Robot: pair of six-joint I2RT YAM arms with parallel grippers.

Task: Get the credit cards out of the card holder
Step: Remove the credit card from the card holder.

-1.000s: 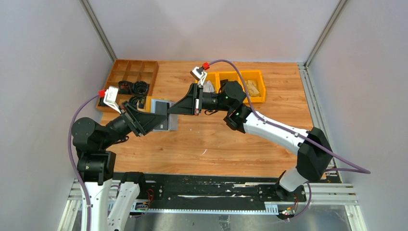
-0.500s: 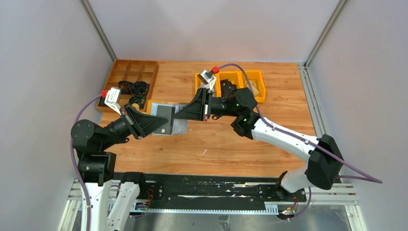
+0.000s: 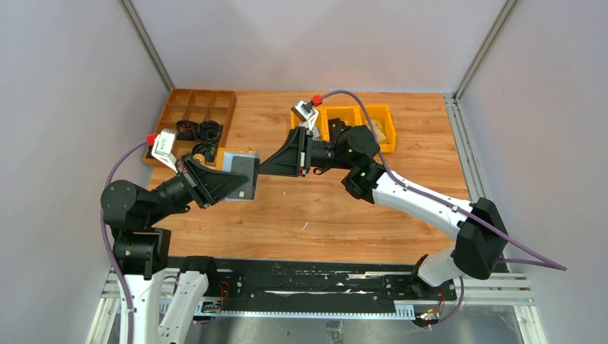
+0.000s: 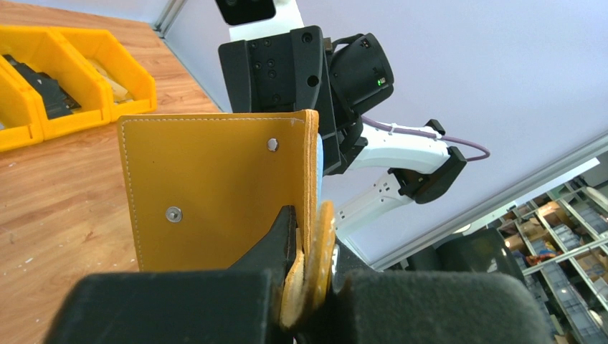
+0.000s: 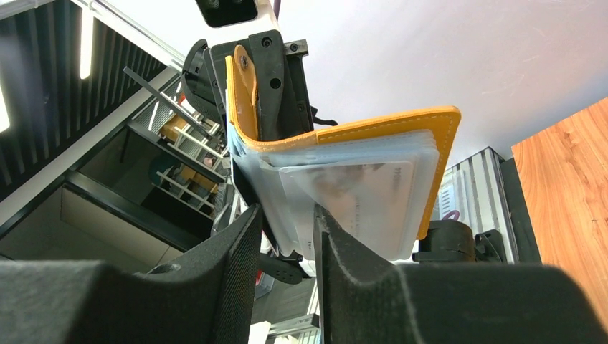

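Observation:
The mustard-yellow card holder [image 3: 242,172] is held above the table's left middle. My left gripper [image 3: 233,188] is shut on its snap-tab edge, seen close in the left wrist view [image 4: 310,251] with the yellow outer face [image 4: 215,186] upright. In the right wrist view the holder [image 5: 401,120] hangs open, and a whitish credit card [image 5: 358,197] shows inside its clear sleeves. My right gripper [image 3: 260,169] faces the holder from the right. Its jaws [image 5: 287,236] stand narrowly apart around the sleeves' lower corner. The left finger does not touch the sleeves.
Yellow plastic bins [image 3: 358,118] with black and tan pieces stand at the back middle, also in the left wrist view [image 4: 72,64]. A brown compartment tray [image 3: 193,111] holding black parts sits at the back left. Grey walls close in both sides.
The left gripper has closed on the holder and has raised it slightly. The right arm swung its elbow right, and its gripper shifted a little right, then back toward the holder.

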